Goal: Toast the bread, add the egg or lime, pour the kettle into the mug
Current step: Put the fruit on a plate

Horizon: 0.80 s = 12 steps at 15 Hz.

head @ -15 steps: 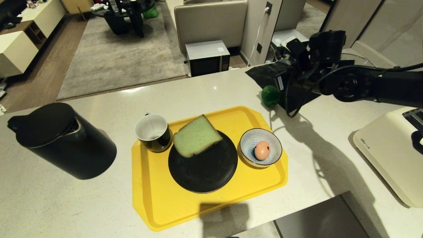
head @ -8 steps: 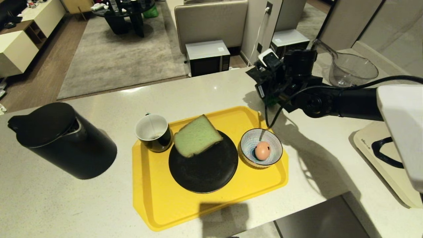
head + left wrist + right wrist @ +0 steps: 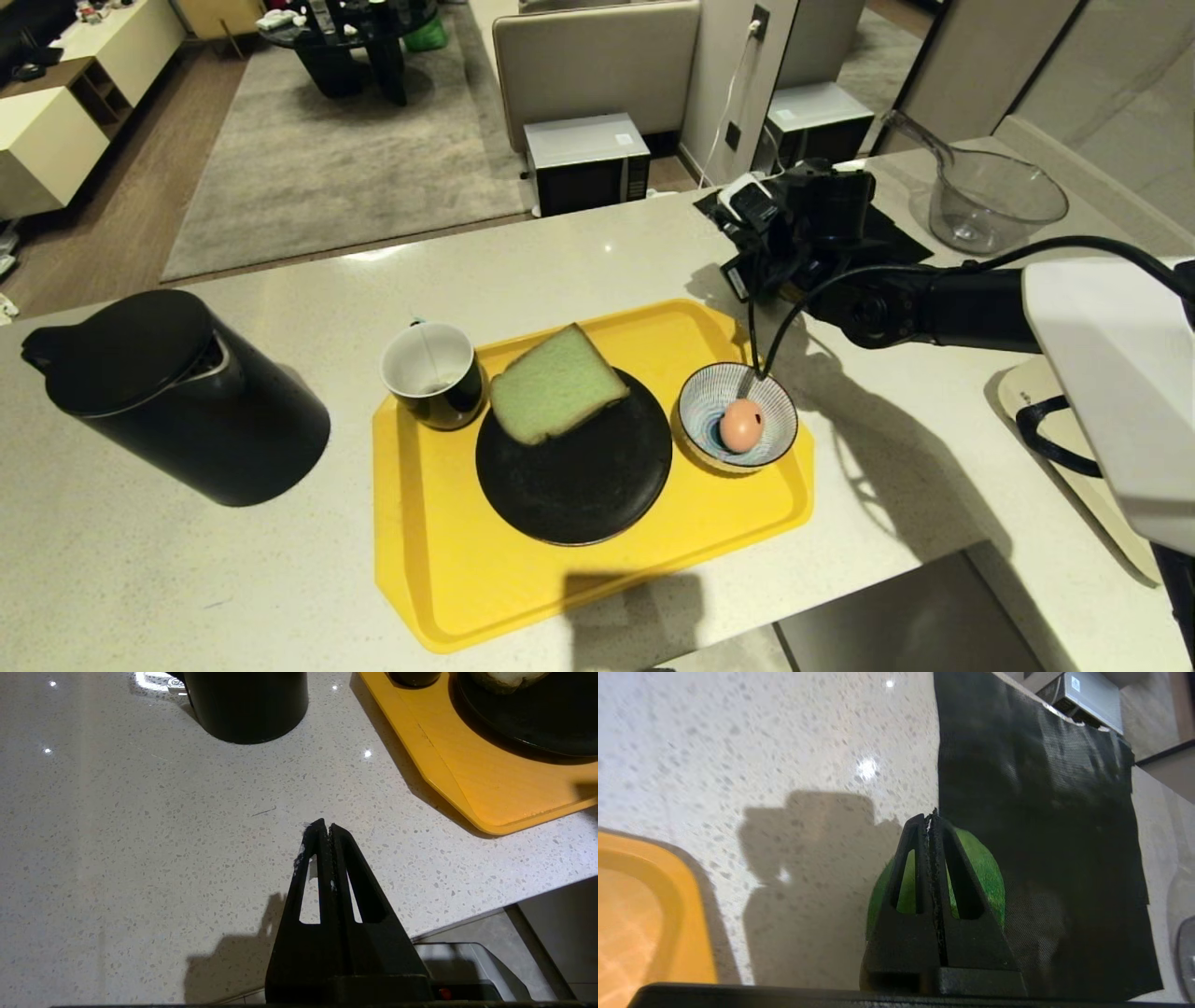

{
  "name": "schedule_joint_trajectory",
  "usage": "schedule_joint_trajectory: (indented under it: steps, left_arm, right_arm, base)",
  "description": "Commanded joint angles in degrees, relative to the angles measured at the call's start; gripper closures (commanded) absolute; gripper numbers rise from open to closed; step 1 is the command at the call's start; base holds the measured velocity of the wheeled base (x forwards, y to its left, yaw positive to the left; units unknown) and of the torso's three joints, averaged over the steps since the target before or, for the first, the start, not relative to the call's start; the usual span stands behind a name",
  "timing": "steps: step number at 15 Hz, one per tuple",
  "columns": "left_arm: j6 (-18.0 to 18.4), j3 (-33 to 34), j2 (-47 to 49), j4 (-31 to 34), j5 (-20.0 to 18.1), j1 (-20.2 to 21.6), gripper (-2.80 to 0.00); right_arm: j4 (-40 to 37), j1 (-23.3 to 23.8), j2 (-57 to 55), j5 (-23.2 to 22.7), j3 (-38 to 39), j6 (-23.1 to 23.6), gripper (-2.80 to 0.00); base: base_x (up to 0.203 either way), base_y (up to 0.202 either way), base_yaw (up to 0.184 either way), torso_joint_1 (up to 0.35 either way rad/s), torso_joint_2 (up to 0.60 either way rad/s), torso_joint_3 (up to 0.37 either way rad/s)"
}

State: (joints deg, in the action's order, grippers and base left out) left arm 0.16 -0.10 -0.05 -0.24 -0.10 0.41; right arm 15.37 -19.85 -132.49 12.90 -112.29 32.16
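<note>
The right tool has its two fingers pressed together with nothing between them; it hangs over the lime, which lies on the speckled counter at the edge of a black mat, just beyond the far right corner of the yellow tray. In the head view the lime is hidden behind the right arm. The left tool is likewise closed and empty, well above bare counter near the tray's front left corner. On the tray stand the mug, white inside, a black plate bearing the pale green bread, which overhangs the plate's far rim, and a striped bowl holding an egg. The kettle stands on the counter well left of the tray. A cream toaster shows at the right edge; no lettering on it can be read. A glass bowl sits beyond the mat. A small label on the right wrist is too small to read.
</note>
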Motion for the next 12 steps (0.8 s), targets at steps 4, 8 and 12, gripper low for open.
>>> schedule_joint_trajectory:
  steps: [4, 8, 12]
  left_arm:
    - [0.0, 0.0, 0.0, 0.0, 0.0, 0.0, 0.0]
    - [0.0, 0.0, 0.0, 0.0, 0.0, 0.0, 0.0]
    - [0.0, 0.0, 0.0, 0.0, 0.0, 0.0, 0.0]
  right_arm:
    - [-1.2, 2.6, 0.2, 0.8, 0.1, 2.2, 0.0]
    - [-7.7, 5.6, 3.6, 0.4, 1.1, 2.8, 0.0]
    - [-9.8, 8.3, 6.7, 0.1, 5.4, 4.3, 0.0]
  base:
    - [0.0, 0.0, 0.0, 0.0, 0.0, 0.0]
    - [0.0, 0.0, 0.0, 0.0, 0.0, 0.0]
    - [0.0, 0.0, 0.0, 0.0, 0.0, 0.0]
